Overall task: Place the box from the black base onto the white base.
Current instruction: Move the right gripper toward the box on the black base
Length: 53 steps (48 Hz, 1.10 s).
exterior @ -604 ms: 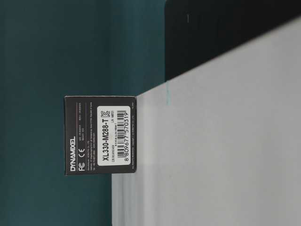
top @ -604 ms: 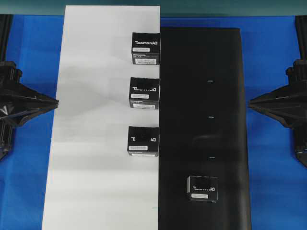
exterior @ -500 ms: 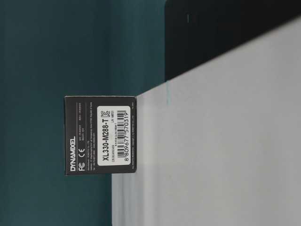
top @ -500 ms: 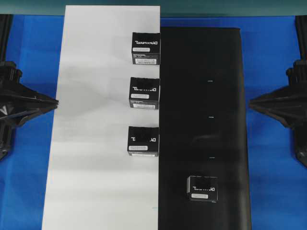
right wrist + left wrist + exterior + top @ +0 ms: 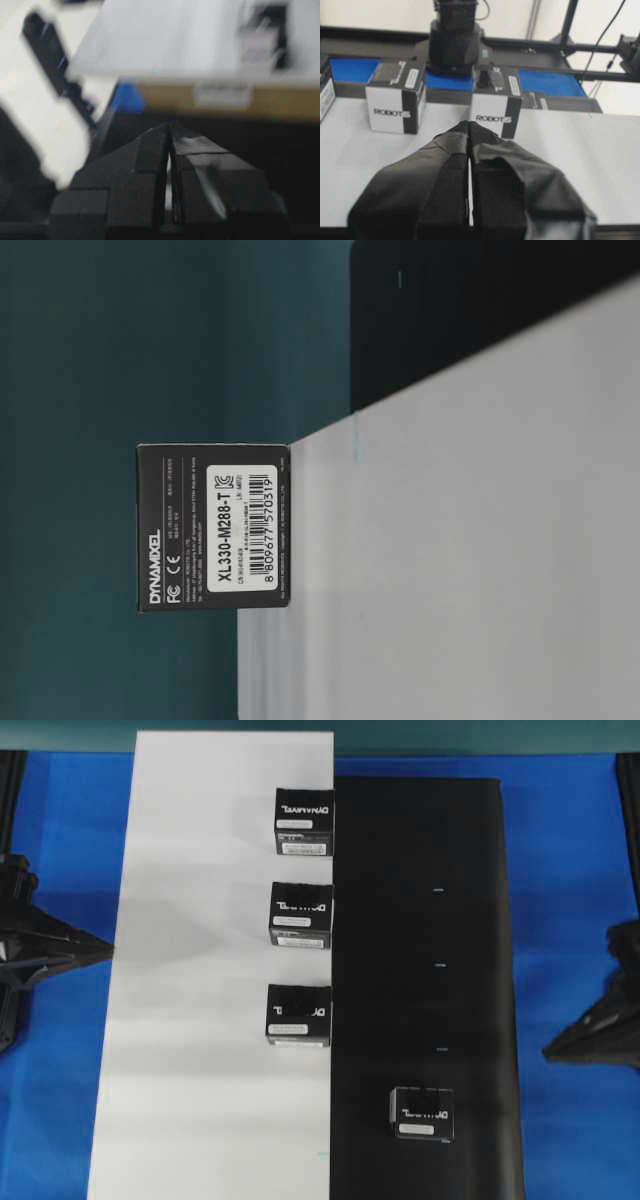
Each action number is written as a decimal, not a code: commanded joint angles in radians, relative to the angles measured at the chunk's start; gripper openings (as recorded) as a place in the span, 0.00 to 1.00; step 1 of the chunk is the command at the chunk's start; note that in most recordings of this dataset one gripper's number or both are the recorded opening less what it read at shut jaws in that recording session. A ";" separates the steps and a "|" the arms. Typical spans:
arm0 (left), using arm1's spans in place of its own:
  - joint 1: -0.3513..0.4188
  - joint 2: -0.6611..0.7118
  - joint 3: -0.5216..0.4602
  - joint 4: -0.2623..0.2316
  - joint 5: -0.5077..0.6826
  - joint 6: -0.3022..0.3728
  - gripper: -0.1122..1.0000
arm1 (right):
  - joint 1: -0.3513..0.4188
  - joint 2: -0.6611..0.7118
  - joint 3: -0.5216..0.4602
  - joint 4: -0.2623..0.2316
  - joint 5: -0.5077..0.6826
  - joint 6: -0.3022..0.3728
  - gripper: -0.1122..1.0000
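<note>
One box [image 5: 422, 1113] sits on the black base [image 5: 430, 870] near its front. Three like boxes [image 5: 298, 1015] stand in a row along the right edge of the white base [image 5: 200, 1020]. My left gripper [image 5: 108, 949] is shut and empty at the white base's left edge; in the left wrist view its tips [image 5: 470, 126] point at two boxes [image 5: 495, 100]. My right gripper [image 5: 548, 1050] is shut and empty over the blue table, right of the black base and slightly behind the box. The right wrist view is blurred; the gripper [image 5: 169, 127] shows shut there.
The blue tabletop [image 5: 575, 850] borders both bases. The table-level view, turned sideways, shows one box [image 5: 213, 527] at the white base's [image 5: 480, 540] edge, with the black base [image 5: 480, 310] beyond. The opposite arm's base [image 5: 455, 40] stands behind the boxes.
My right gripper has moved toward the front of the table, from beside the black base's middle to nearer the box. My left gripper has drawn back slightly to the left.
</note>
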 commanded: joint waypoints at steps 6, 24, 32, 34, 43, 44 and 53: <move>0.000 0.008 -0.028 0.003 -0.002 -0.002 0.08 | 0.034 0.117 -0.006 -0.006 0.094 0.092 0.13; 0.000 0.009 -0.048 0.003 -0.002 -0.002 0.08 | 0.052 0.339 0.014 -0.005 0.126 0.098 0.16; 0.000 0.009 -0.051 0.003 -0.002 -0.002 0.08 | 0.064 0.405 0.000 0.002 0.126 0.130 0.27; 0.002 0.009 -0.049 0.003 0.000 -0.002 0.08 | 0.071 0.420 -0.006 0.003 0.126 0.152 0.33; 0.009 0.009 -0.051 0.003 -0.002 -0.002 0.08 | 0.094 0.472 -0.014 -0.003 0.129 0.268 0.79; 0.011 0.009 -0.051 0.003 -0.002 -0.002 0.08 | 0.094 0.477 -0.014 -0.003 0.129 0.281 0.84; 0.012 0.011 -0.051 0.003 0.000 -0.002 0.08 | 0.086 0.518 -0.025 -0.018 0.106 0.305 1.00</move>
